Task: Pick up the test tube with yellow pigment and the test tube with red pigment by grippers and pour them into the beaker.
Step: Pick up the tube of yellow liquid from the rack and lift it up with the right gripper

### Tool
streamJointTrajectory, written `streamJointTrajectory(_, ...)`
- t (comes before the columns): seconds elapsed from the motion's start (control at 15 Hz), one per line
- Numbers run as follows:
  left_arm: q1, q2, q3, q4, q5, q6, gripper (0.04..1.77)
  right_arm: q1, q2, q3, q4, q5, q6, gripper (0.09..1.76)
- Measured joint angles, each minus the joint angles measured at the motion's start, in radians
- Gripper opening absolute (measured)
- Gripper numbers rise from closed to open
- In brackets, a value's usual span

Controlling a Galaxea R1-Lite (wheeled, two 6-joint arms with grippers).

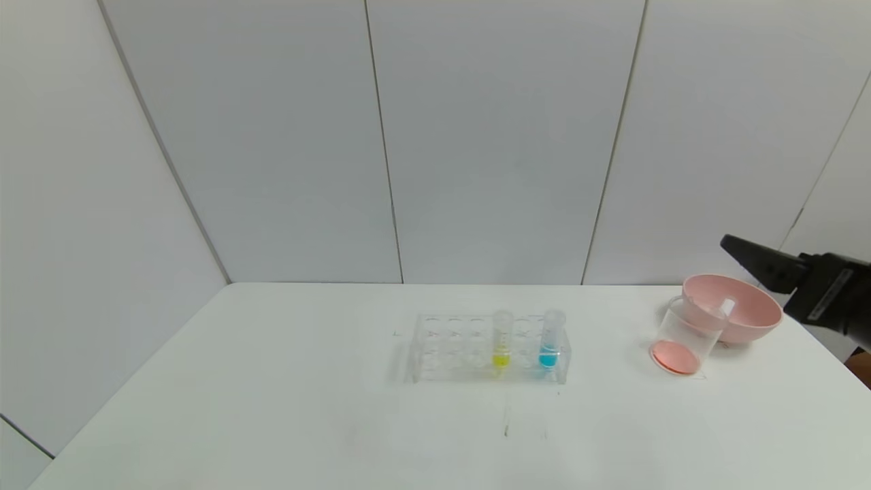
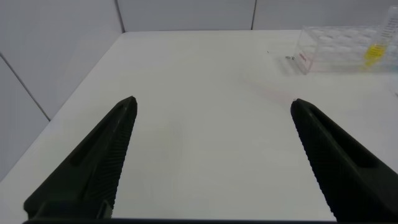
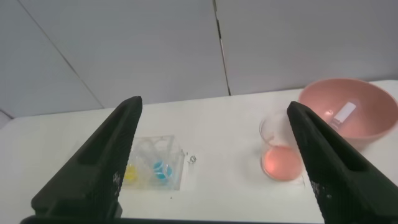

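Observation:
The test tube with yellow pigment [image 1: 501, 342] stands upright in a clear multi-hole rack [image 1: 449, 347] at mid-table. It also shows in the left wrist view [image 2: 373, 55] and the right wrist view [image 3: 129, 174]. The beaker [image 1: 682, 333] stands to the right of the rack and holds red-orange liquid in its bottom [image 3: 281, 163]. No tube with red liquid is in view. My right gripper [image 1: 728, 243] is open and empty, raised right of the beaker and above the table's right edge [image 3: 213, 104]. My left gripper [image 2: 212, 101] is open and empty over the table's left part.
A tube with blue liquid [image 1: 550, 344] stands in the rack's right end. A pink bowl [image 1: 748, 330] stands right behind the beaker, touching or nearly touching it, with a clear tube [image 1: 723, 309] that looks empty lying inside. Grey wall panels stand close behind the table.

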Motion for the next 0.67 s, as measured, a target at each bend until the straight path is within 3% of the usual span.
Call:
streamJointTrajectory(0.07, 0.000, 0.000, 0.000, 0.000, 0.000, 0.000, 1.76, 0.059, -0.022, 0.047, -0.009, -0.073, 0.003, 1.67)
streamJointTrajectory(0.2, 0.000, 0.000, 0.000, 0.000, 0.000, 0.000, 1.76, 0.132, -0.047, 0.134, -0.080, -0.117, -0.019, 1.68)
streamJointTrajectory(0.4, 0.000, 0.000, 0.000, 0.000, 0.000, 0.000, 1.76, 0.262, -0.039, 0.259, -0.250, -0.128, -0.086, 1.69)
streamJointTrajectory(0.67, 0.000, 0.000, 0.000, 0.000, 0.000, 0.000, 1.76, 0.415, 0.059, 0.306, -0.326, -0.129, -0.101, 1.70)
